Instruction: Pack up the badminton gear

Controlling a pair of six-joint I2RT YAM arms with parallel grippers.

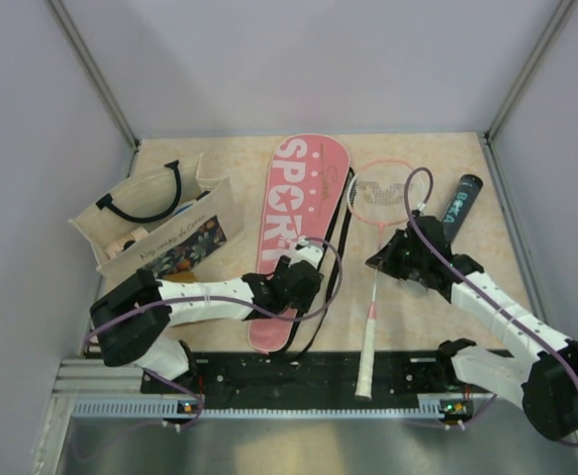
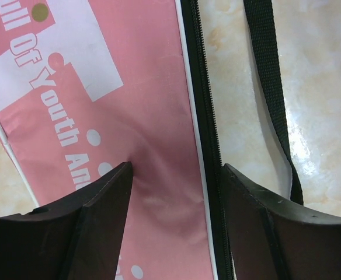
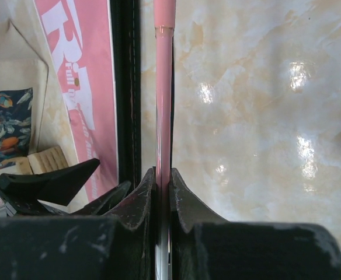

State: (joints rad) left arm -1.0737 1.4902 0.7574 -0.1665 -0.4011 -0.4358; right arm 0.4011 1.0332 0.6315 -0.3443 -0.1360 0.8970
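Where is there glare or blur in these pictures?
Right wrist view: bright glare spots on the glossy tabletop, the near fingers slightly soft. Left wrist view: similar glare at right, the pink cover sharp. Top view: even light, no harsh shadows.

Cover point(image 1: 299, 213): pink "SPORT", flat; I see it centred.
Racket point(image 1: 386, 194): at its three o'clock, handle toward six.
Tube point(image 1: 460, 206): black, farther toward three.

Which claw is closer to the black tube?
Right. The right claw grips the racket by its shaft, a short way from the black tube. The left claw hangs open over the pink cover, beyond the racket from the tube.
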